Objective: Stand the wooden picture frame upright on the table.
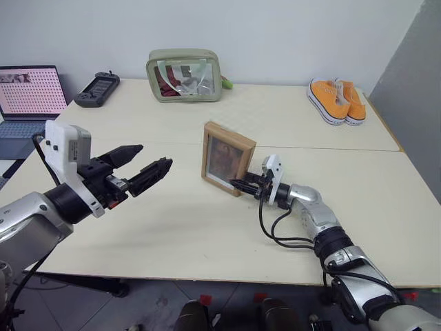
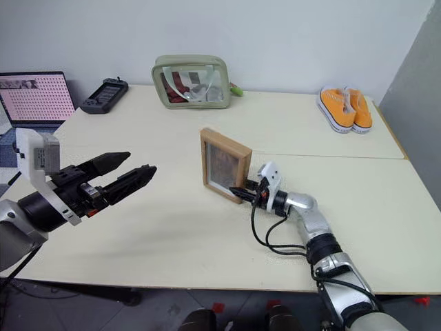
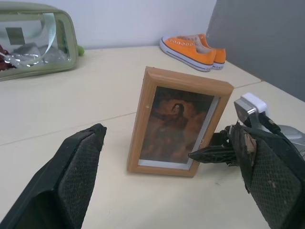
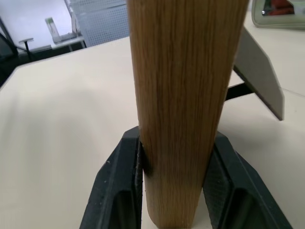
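The wooden picture frame (image 1: 227, 158) stands upright near the middle of the table (image 1: 138, 227), its warm-toned picture facing me. My right gripper (image 1: 238, 185) reaches in level from the right, shut on the frame's lower right edge. In the right wrist view its two black fingers (image 4: 119, 176) press on either side of the light wood edge (image 4: 183, 95), and the grey fold-out stand (image 4: 259, 81) leans out behind. My left gripper (image 1: 153, 156) hovers open to the left of the frame, above the table and well apart from it, holding nothing.
Along the far edge sit a green transparent pouch (image 1: 185, 74), a black handheld controller (image 1: 96, 88) and a pair of orange sneakers (image 1: 336, 100). An open laptop (image 1: 27, 96) stands at the far left. A seam (image 1: 331, 148) crosses the tabletop behind the frame.
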### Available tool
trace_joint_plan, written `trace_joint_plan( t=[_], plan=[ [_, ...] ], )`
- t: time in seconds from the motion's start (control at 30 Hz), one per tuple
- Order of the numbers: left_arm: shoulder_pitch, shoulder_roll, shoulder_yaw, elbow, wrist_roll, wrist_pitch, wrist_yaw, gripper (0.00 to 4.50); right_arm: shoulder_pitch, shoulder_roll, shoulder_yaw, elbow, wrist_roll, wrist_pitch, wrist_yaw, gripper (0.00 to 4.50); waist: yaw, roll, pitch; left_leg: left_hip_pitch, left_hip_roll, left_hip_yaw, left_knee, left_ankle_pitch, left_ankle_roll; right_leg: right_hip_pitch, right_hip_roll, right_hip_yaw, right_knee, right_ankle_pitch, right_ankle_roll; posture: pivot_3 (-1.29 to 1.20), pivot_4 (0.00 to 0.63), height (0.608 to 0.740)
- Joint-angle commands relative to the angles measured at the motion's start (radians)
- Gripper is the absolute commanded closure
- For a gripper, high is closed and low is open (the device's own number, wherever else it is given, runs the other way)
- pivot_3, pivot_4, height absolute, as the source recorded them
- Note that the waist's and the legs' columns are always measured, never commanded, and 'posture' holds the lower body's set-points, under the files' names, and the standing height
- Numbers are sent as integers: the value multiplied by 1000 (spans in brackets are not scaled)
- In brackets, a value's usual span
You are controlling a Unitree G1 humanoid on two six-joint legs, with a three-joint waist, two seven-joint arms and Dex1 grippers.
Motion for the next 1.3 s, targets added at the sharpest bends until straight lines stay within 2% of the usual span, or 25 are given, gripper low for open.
trace_joint_plan(
  t=[0.03, 0.37, 0.4, 0.6, 0.77, 1.03, 1.17, 1.3],
  plan=[
    [-32, 27, 0, 2, -13, -29, 3, 40, -4, 28, -57, -61, 56, 132, -13, 3063, 0, 0, 0, 0, 0, 0, 0, 0, 0, 0, 0, 0, 0, 0, 0, 0, 150, 740],
    [-88, 47, -38, 46, -7, -30, -14, 40, 34, 41, -82, -106, 25, 191, -25, 3063, -2, 0, 0, 0, 1, 1, -1, 0, 0, -1, 2, 1, 0, 0, 0, 0, 150, 740],
    [-91, 46, -40, 47, -6, -30, -16, 0, 37, 40, -83, -113, 23, 196, -25, 2534, -2, 0, 0, 0, 1, 1, -1, 0, 0, -1, 2, 1, 0, 0, 0, 0, 150, 740],
    [-109, 37, -77, 48, 1, -32, -23, 0, 66, 19, -65, -168, -32, 180, -42, 1248, -2, 0, 0, 0, 1, 2, -2, 0, 0, -2, 2, 2, -1, 0, 0, 0, 150, 740],
    [-121, 1, -137, 36, 32, -50, -31, 0, 109, -42, -53, -252, -80, 173, -39, 1248, -1, 0, 0, -1, 1, 2, -2, 0, 0, -2, 2, 2, -1, 0, 0, 0, 150, 740],
    [-111, -46, -215, 55, 146, -88, -93, 0, 303, -330, -72, -631, -166, 145, 7, 1248, 15, 1, 0, -2, 1, 2, -2, 0, 0, -2, 1, 2, -2, -1, 0, 0, 150, 740],
    [-115, -58, -227, 77, 181, -97, -130, 0, 320, -404, -171, -818, -69, 310, -39, 1248, 9, 1, 0, -1, 1, 2, -2, 0, 0, -2, 2, 3, -2, -1, 0, 0, 150, 740],
    [-137, -67, -245, 101, 214, -99, -156, 0, 271, -401, -229, -913, 5, 448, -114, 1248, 7, 0, 0, -1, 2, 2, -2, 0, 0, -2, 3, 3, -2, -1, 0, 0, 150, 740]
  ],
)
